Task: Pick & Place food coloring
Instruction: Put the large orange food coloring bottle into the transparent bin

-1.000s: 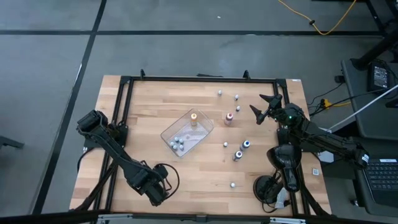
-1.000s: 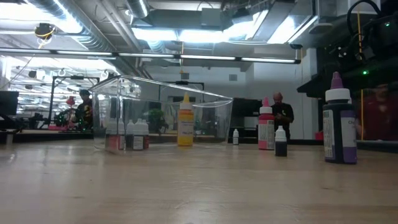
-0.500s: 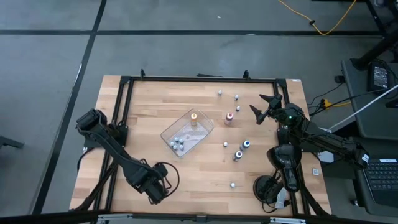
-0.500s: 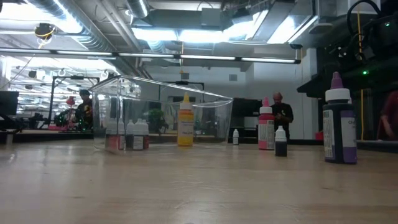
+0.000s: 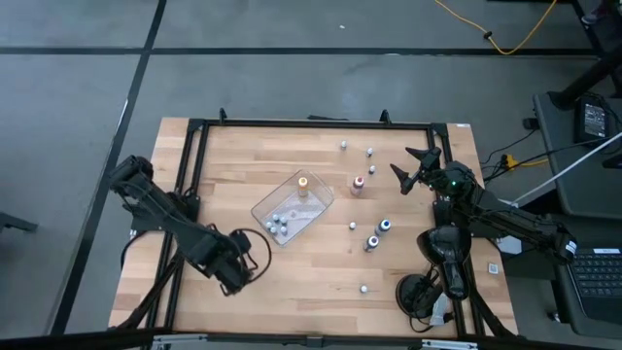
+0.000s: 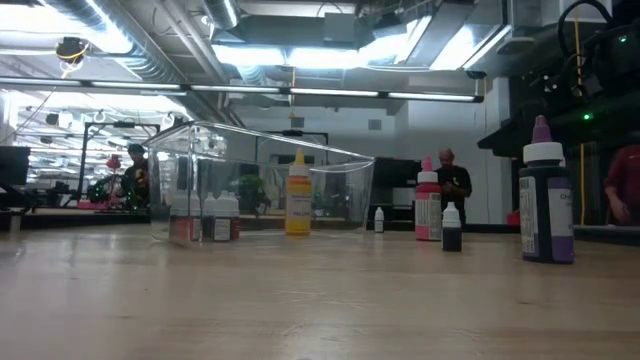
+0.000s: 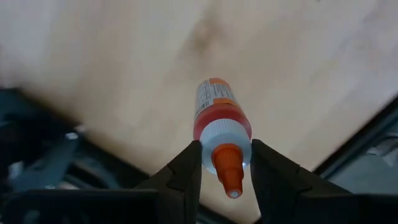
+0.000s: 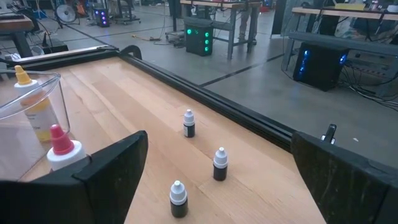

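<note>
An orange-red food coloring bottle [image 7: 221, 124] sits pinched between the left gripper [image 7: 225, 169] fingers, cap pointing back toward the wrist, lifted off the wooden table [image 5: 233, 165]. Ahead of that gripper is the clear tray [image 5: 292, 207], with a yellow bottle [image 5: 303, 184] and some small pale ones [image 5: 278, 226] inside. Further beyond it, loose bottles [image 5: 373, 241] stand scattered. The right gripper [image 5: 411, 164] hovers over the far corner, fingers spread wide, nothing in them, three tiny bottles [image 8: 220, 164] just in front.

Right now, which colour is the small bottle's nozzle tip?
Orange, clearest in the left wrist view.
</note>
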Robot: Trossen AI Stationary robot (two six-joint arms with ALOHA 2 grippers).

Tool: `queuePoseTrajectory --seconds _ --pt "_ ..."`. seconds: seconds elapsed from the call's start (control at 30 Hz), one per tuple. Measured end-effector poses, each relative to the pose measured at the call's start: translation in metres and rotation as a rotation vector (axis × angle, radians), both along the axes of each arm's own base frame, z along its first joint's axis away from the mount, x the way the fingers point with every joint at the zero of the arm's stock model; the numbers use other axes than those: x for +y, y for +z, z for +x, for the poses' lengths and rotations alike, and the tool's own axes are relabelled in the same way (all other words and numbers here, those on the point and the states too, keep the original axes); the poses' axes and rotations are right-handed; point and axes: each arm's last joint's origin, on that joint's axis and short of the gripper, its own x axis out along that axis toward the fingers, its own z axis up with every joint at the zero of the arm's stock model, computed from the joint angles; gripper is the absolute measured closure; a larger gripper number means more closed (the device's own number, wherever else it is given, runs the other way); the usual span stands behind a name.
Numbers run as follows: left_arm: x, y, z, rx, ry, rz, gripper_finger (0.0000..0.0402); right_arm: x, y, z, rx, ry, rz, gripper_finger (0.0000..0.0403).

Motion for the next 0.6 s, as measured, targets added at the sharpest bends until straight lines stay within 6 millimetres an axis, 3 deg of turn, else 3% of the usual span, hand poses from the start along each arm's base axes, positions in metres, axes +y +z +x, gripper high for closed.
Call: queuePoseTrajectory --seconds 0.3,0.43,0.6 --pt "0.038 0.017 -0.002 0.029 -0.009 0.022 0.0292 0.0 0.0 0.0 0.001 0.0 -0.001 0.0008" --pt "0.058 0.02 0.007 0.043 -0.009 0.026 0.0292 0.0 0.0 0.0 0.0 0.0 -0.001 0.0008" --pt "0.084 0.036 0.026 0.011 -0.019 0.053 0.0293 0.0 0.0 0.0 0.0 0.0 -0.001 0.0008"
